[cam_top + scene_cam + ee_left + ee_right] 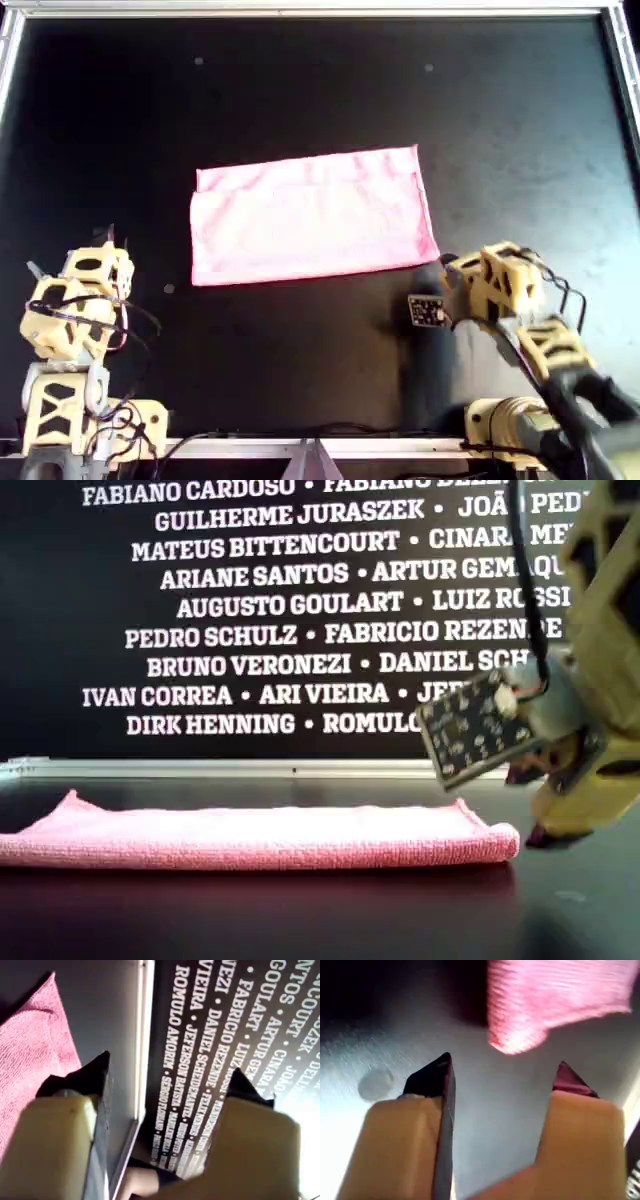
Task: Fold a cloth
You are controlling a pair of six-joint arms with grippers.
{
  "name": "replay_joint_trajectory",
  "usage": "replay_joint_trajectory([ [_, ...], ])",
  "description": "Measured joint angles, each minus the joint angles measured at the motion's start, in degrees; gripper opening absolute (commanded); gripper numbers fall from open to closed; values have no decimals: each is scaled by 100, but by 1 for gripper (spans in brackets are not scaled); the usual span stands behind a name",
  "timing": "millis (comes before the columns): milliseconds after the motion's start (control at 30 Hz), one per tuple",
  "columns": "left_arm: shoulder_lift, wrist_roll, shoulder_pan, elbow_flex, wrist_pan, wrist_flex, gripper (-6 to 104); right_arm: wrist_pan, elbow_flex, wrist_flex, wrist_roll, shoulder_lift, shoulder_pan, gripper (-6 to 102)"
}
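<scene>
pink cloth, folded edges aligned

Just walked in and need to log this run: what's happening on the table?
Two robot arms are working on a pink cloth that lies on the black table, already folded over into a flat rectangle. Neither arm holds it. The right pincer is open, close to the cloth's corner at the overhead view's lower right. The left pincer is open too, parked off the cloth at that view's lower left.

A black tabletop fills the scene — a pale metal rail runs along its far edge. Directly behind that rail stands a dark banner printed with white names — Fabiano Cardoso, Dirk Henning.
</scene>
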State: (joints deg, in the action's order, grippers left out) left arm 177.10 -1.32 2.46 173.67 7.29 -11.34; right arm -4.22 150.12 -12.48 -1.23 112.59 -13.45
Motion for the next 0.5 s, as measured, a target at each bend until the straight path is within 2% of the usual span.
replay_joint_trajectory([
  [167,0,0,0,0,0,0,80,0,-800,0,0,-1151,-26,81],
  [333,0,0,0,0,0,0,80,0,-1204,0,0,-1564,-466,81],
  [500,0,0,0,0,0,0,80,26,-1731,0,0,-2101,-554,81],
])
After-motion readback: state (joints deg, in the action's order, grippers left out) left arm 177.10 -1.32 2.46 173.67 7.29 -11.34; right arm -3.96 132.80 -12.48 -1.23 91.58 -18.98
